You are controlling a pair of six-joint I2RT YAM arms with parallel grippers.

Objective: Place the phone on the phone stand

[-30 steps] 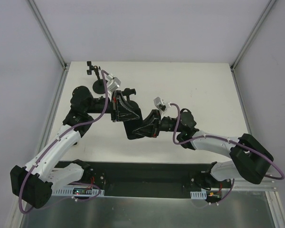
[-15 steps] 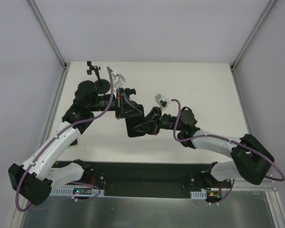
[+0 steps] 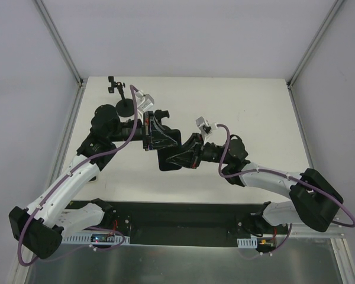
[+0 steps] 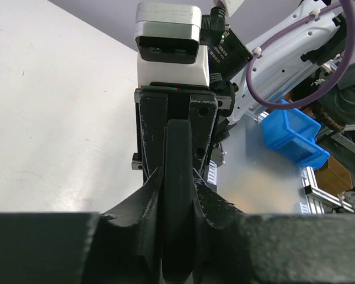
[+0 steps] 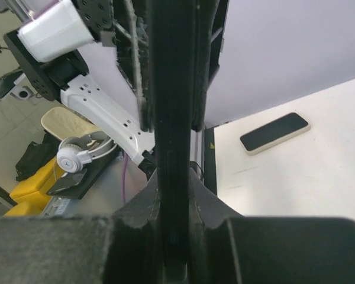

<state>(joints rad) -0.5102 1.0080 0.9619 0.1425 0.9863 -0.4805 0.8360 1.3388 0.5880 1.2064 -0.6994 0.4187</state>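
A black phone (image 3: 167, 158) hangs above the middle of the table, gripped from both ends. My left gripper (image 3: 155, 139) is shut on its far-left end and my right gripper (image 3: 187, 155) is shut on its near-right end. In the left wrist view the phone (image 4: 178, 148) runs edge-on between my left gripper's (image 4: 178, 180) fingers. In the right wrist view the phone (image 5: 174, 89) is edge-on, clamped in my right gripper (image 5: 174, 192). The black phone stand (image 3: 125, 107), with a round base and a small clamp on a stalk, stands at the table's far left, behind the left wrist.
A dark flat slab with a pale rim (image 5: 275, 132) lies on a white surface in the right wrist view. White walls with metal rails (image 3: 65, 53) enclose the table. A blue bin (image 4: 293, 136) sits beyond the table's near edge.
The phone and both grippers have stayed nearly in place. The left arm's elbow has swung a little. Both grippers stay shut on the phone.
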